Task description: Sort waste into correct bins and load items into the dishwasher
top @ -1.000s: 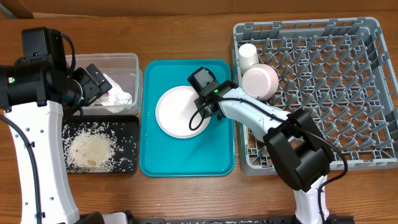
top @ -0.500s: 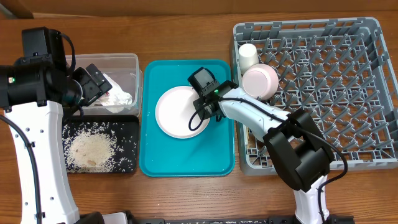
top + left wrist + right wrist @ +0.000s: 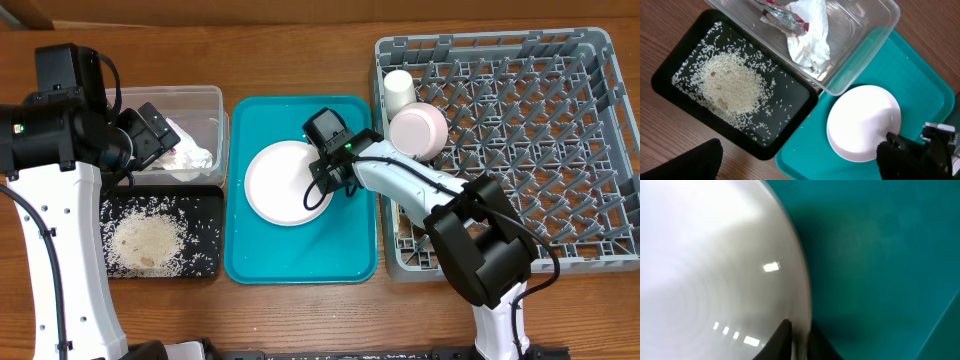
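teal plastic rectangular tray (image 3: 300, 255) at mid-table, between the bins and the rack. pale round plate (image 3: 285, 182) lies flat in it, toward the tray's upper half. right gripper (image 3: 322, 188) is at the plate's right rim. wrist view: the two dark fingertips (image 3: 782, 337) are pinched narrow on the plate's edge, one on each side of it.

left gripper (image 3: 160, 135) hangs over the clear plastic rectangular tub (image 3: 215, 100), fingers spread wide, nothing between them. tub holds a crumpled white paper napkin (image 3: 807, 37) and a small red wrapper (image 3: 785, 16), touching. shallow black rectangular tray (image 3: 210, 205) just below the tub carries a heap of whitish rice grains (image 3: 145, 240), with strays scattered around it.

large grey plastic dish rack (image 3: 600, 60) on the right, just beside the teal tray. in its far-left corner: small white cup (image 3: 399, 90), and a pale pink round bowl (image 3: 418, 130) tilted among the pegs, just below the cup.
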Robot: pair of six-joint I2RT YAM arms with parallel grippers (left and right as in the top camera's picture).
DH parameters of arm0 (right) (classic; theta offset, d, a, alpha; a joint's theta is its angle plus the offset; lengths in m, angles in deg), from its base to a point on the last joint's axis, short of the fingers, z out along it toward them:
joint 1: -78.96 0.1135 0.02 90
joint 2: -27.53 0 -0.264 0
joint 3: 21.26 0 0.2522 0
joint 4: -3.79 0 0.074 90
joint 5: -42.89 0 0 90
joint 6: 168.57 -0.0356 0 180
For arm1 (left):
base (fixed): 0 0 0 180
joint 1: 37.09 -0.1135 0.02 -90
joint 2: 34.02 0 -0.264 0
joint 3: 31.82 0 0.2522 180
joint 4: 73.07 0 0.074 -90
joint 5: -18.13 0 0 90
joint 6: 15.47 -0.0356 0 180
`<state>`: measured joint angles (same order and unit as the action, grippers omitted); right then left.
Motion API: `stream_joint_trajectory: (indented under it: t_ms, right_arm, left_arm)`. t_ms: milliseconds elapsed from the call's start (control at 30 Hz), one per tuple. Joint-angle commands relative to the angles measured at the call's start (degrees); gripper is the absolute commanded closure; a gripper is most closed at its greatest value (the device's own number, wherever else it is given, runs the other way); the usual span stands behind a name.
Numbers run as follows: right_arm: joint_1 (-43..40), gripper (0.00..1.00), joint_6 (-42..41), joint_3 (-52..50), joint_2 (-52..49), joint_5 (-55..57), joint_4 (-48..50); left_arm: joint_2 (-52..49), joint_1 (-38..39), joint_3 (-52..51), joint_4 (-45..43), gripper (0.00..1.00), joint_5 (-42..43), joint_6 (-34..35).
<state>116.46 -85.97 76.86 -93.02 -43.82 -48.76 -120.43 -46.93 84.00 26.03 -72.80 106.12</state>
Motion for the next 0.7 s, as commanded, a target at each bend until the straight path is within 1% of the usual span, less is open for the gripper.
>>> stream_joint_trajectory:
  t_ms: [0, 167, 300, 367, 400, 467, 533, 667]
  right_arm:
    - [-0.17, 0.96, -0.07, -0.39, 0.85, -0.46, -0.13]
    - [-0.81, 0.96, -0.07, 3.06, 3.74, -0.42, -0.24]
    - [-2.23, 0.96, 0.07, 7.13, 11.21, 0.02, -1.07]
    - [-2.97, 0.96, 0.42, 8.17, 15.32, 2.21, -1.73]
    - [-3.32, 0.96, 0.42, 8.39, 17.64, 4.96, -2.51]
    - [-4.33, 0.96, 0.42, 8.39, 23.23, 15.21, -5.64]
    - [-5.42, 0.96, 0.42, 8.39, 26.75, 25.42, -8.55]
    - [-9.22, 0.96, 0.42, 8.39, 31.17, 51.69, -13.88]
  left_arm:
    - [-0.2, -0.26, 0.85, -0.09, 0.0, -0.57, 0.15]
    - [-0.2, -0.26, 0.85, -0.09, 0.0, -0.57, 0.15]
    - [-0.2, -0.26, 0.85, -0.07, 0.0, -0.57, 0.15]
    - [-0.2, -0.26, 0.85, -0.07, 0.0, -0.57, 0.15]
    - [-0.2, -0.26, 0.85, -0.09, 0.0, -0.57, 0.15]
    - [-0.2, -0.26, 0.85, -0.09, 0.0, -0.57, 0.15]
    - [-0.2, -0.26, 0.85, -0.07, 0.0, -0.57, 0.15]
    - [-0.2, -0.26, 0.85, -0.09, 0.0, -0.57, 0.15]
